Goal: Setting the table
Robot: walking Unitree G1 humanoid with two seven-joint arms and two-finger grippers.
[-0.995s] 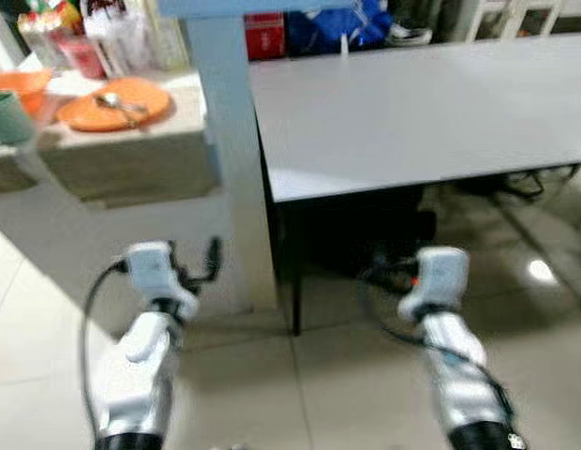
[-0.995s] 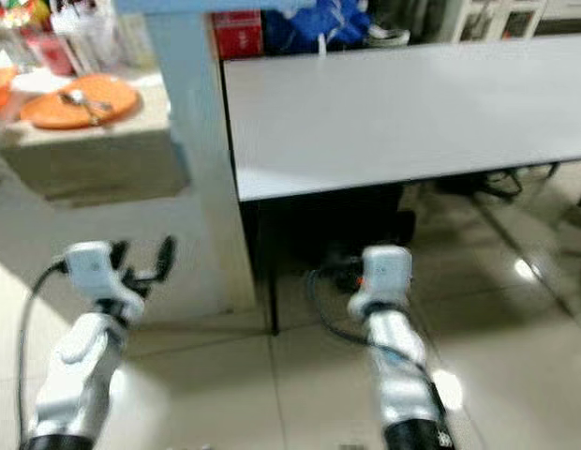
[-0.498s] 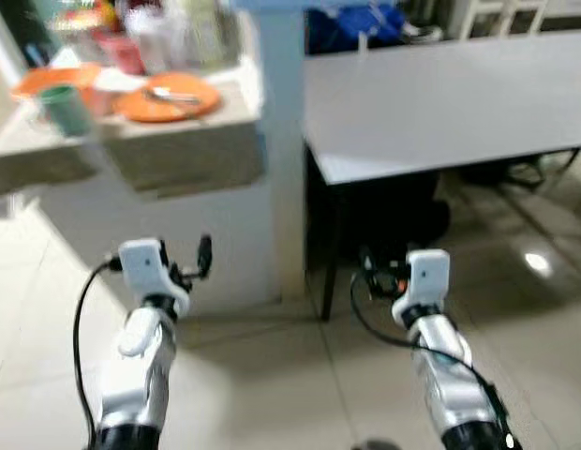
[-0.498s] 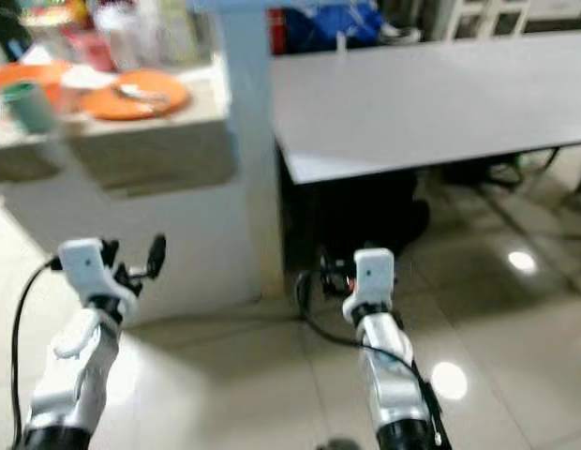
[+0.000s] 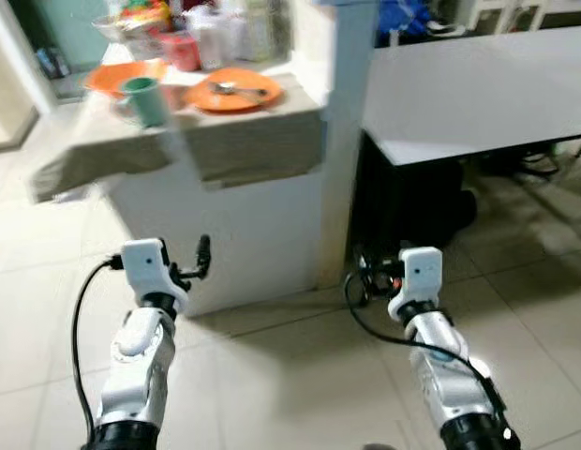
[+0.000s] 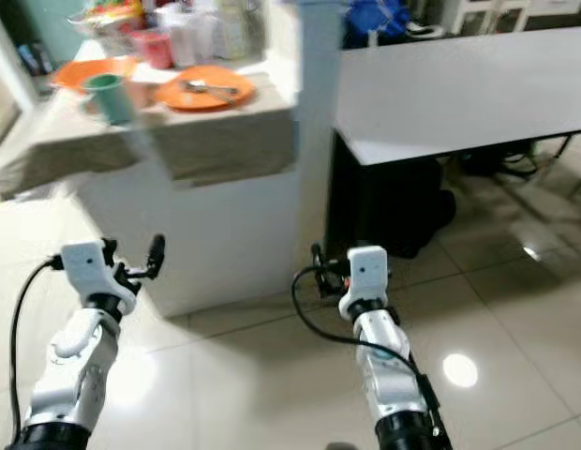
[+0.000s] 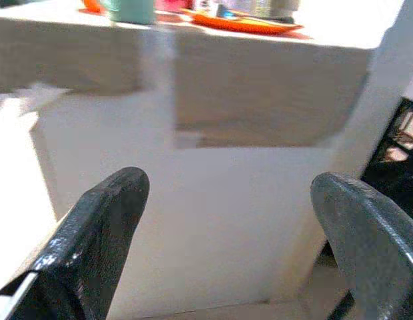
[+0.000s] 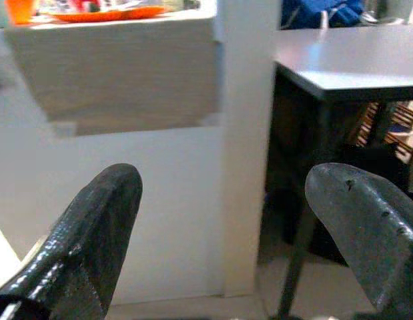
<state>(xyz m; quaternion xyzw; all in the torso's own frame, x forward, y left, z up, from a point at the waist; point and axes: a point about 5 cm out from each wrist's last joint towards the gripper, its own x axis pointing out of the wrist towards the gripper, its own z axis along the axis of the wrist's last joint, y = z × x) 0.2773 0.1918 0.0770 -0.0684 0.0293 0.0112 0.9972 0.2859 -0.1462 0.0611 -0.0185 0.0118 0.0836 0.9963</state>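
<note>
Both pincers, left pincer (image 7: 226, 220) and right pincer (image 8: 226, 220), hang spread wide and empty before the counter (image 5: 225, 141) with its orange plate (image 5: 236, 93).

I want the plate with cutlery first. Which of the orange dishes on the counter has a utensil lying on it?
The flat orange plate nearest the white pillar; the orange bowl beyond the green cup shows none.

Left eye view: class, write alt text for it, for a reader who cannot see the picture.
A counter holds an orange plate with cutlery on it and a green cup, left of a bare grey table. Below, over a tiled floor, the left hand and the right arm are raised, holding nothing.
</note>
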